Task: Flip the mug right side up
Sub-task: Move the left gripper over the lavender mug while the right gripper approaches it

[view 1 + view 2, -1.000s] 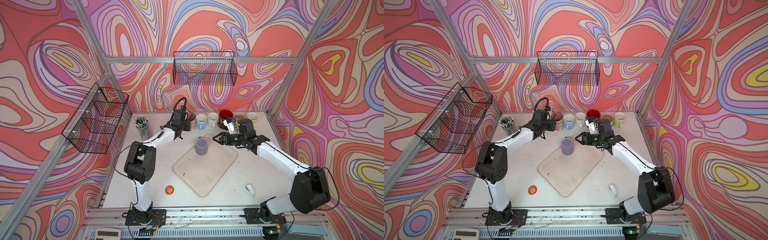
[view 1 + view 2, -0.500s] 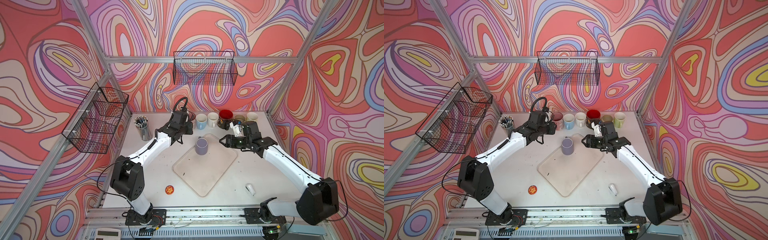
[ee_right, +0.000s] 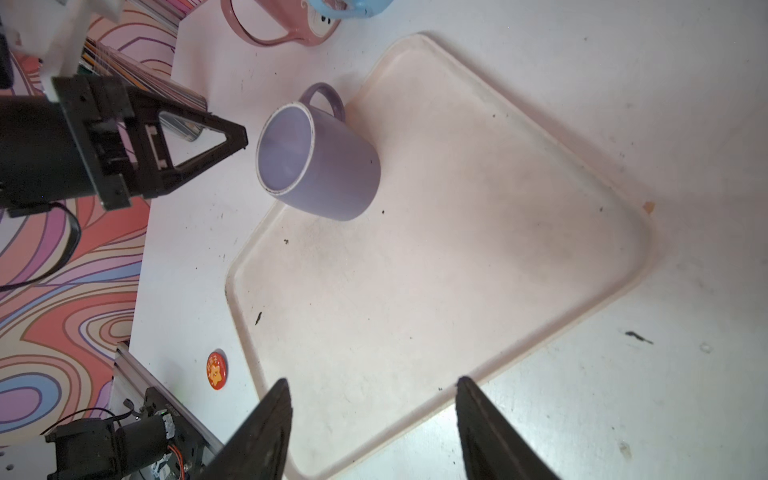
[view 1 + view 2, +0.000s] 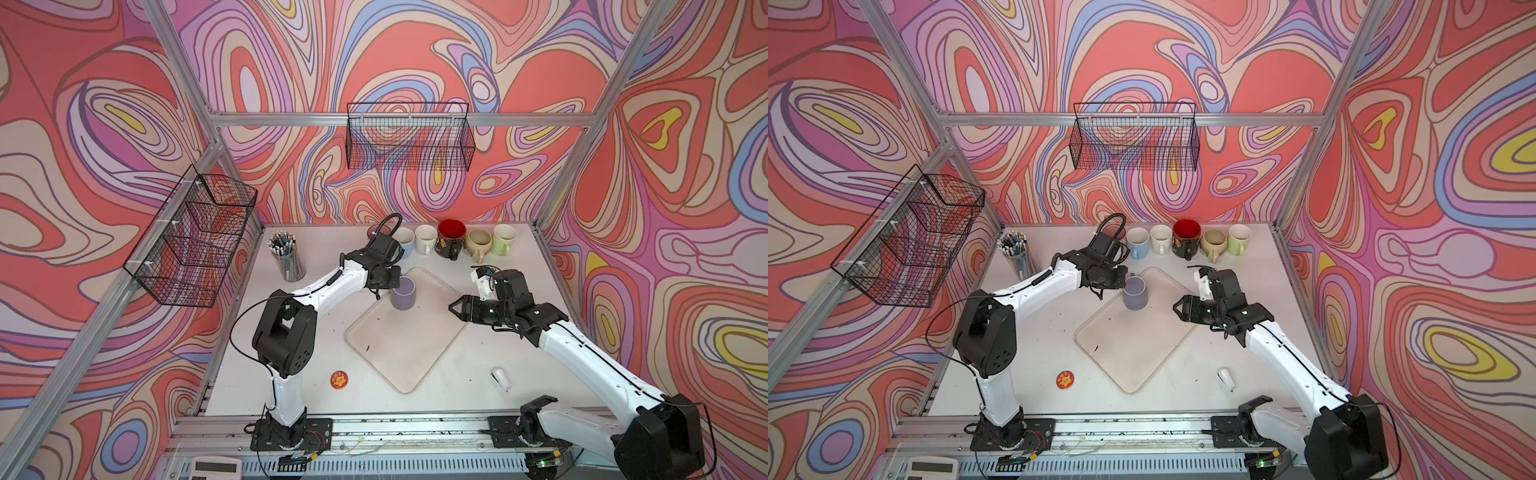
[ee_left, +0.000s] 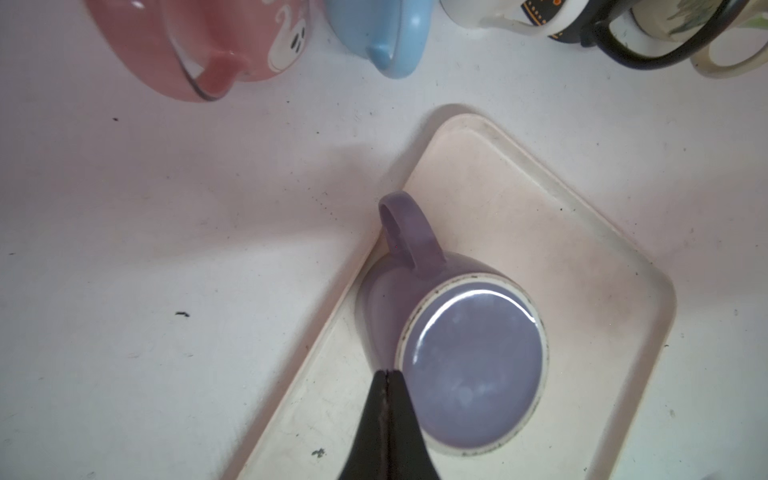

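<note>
The purple mug (image 4: 403, 294) (image 4: 1135, 295) stands upside down, flat base up, on the far left corner of the cream tray (image 4: 407, 345) (image 4: 1133, 349). Its handle (image 5: 409, 232) points toward the row of mugs at the back. My left gripper (image 4: 397, 282) (image 4: 1124, 282) (image 5: 387, 372) is shut with nothing in it, its tips level with the mug's upturned base on its left side. In the right wrist view a narrow gap separates the left gripper (image 3: 245, 141) from the mug (image 3: 328, 166). My right gripper (image 4: 453, 307) (image 4: 1177, 307) (image 3: 370, 380) is open and empty over the tray's right edge.
A row of upright mugs (image 4: 451, 239) lines the back of the table, with a pink one (image 5: 199, 45) at its left end. A cup of pens (image 4: 286, 257) stands at the back left. An orange badge (image 4: 339, 379) and a small white object (image 4: 500, 377) lie near the front.
My left gripper has shut and come down from beside the back row of mugs to the purple mug's left side. My right gripper has drawn back to the right, still open.
</note>
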You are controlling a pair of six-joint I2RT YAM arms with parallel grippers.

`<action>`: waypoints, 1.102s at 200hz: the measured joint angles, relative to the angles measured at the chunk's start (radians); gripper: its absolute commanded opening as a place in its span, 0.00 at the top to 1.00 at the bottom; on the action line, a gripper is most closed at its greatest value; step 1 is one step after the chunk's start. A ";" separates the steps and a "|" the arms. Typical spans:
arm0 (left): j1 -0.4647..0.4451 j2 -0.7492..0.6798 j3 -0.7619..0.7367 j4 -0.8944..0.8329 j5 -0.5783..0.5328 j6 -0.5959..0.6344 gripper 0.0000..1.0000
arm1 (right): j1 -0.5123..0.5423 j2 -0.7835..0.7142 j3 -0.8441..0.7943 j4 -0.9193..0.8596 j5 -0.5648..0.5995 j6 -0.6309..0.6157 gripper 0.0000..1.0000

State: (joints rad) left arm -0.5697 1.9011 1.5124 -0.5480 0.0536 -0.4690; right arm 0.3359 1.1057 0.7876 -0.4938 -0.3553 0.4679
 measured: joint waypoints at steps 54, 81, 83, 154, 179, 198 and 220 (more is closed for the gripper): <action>-0.010 0.096 0.124 -0.023 -0.015 -0.042 1.00 | 0.000 -0.119 -0.078 0.041 -0.037 0.073 0.36; -0.020 0.151 0.203 -0.040 -0.039 -0.048 1.00 | 0.000 -0.154 -0.082 0.036 -0.055 0.076 0.36; -0.021 0.154 0.209 -0.043 -0.040 -0.049 1.00 | 0.000 -0.155 -0.082 0.036 -0.055 0.076 0.36; -0.060 0.209 0.295 -0.080 -0.047 -0.040 1.00 | 0.000 -0.169 -0.080 0.027 -0.054 0.090 0.36; -0.072 0.220 0.310 -0.079 -0.031 -0.026 1.00 | 0.000 -0.183 -0.077 0.029 -0.037 0.113 0.36; -0.081 0.221 0.310 -0.074 -0.014 -0.013 1.00 | 0.000 -0.182 -0.060 0.024 -0.010 0.130 0.36; -0.098 0.221 0.309 -0.066 0.007 -0.002 1.00 | 0.000 -0.151 -0.023 0.005 0.033 0.138 0.36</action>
State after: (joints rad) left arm -0.6678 2.1223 1.8210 -0.6136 0.0605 -0.4713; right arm 0.3359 0.9543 0.7643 -0.4889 -0.3225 0.6064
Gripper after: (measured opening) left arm 0.047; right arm 0.644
